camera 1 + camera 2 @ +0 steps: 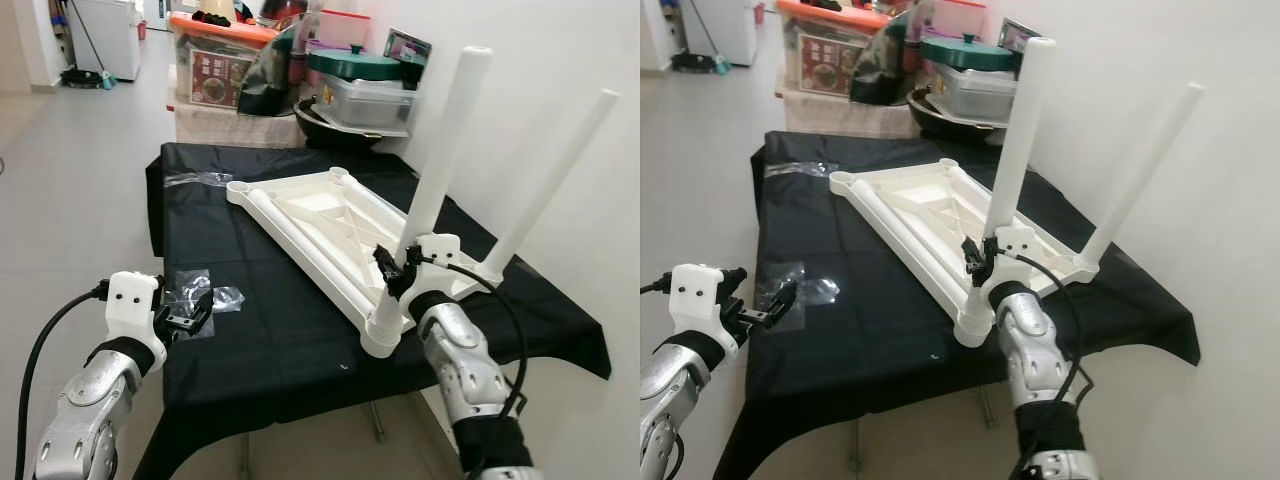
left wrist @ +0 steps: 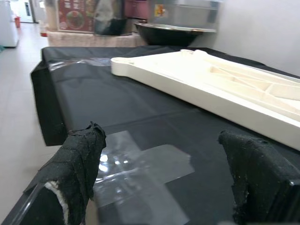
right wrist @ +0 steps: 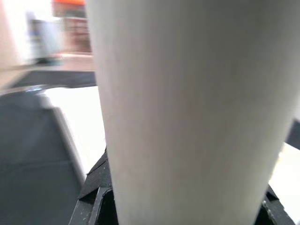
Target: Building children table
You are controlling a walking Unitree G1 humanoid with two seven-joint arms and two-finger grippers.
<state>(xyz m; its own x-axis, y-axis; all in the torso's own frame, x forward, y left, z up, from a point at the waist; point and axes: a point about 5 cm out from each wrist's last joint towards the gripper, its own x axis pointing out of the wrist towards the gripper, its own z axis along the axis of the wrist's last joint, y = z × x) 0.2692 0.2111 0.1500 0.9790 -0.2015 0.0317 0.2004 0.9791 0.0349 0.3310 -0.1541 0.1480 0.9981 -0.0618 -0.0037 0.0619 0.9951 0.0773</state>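
Cloth-covered stand (image 1: 300, 340): a black cloth hangs over its edges; everything below is placed from it
Tabletop (image 1: 320, 215): white, lies upside down across the middle of the stand, its near corner close to the stand's front edge
Far leg (image 1: 555, 175): already upright in the corner toward the wall
Near leg (image 1: 445, 150): stands in the near corner socket, leaning slightly toward the wall
Right gripper (image 1: 395, 268): fingers clamped round the near leg low down, just above the socket
Step in hand, my reading: seating this leg; keep it square to the socket, press straight down
Left gripper (image 1: 190, 312): fingers apart, empty, at the stand's front left edge over strips of clear tape
Room: wall close on the right, open floor to the left, boxes and pots (image 1: 330, 80) behind; little tabletop margin at the front edge
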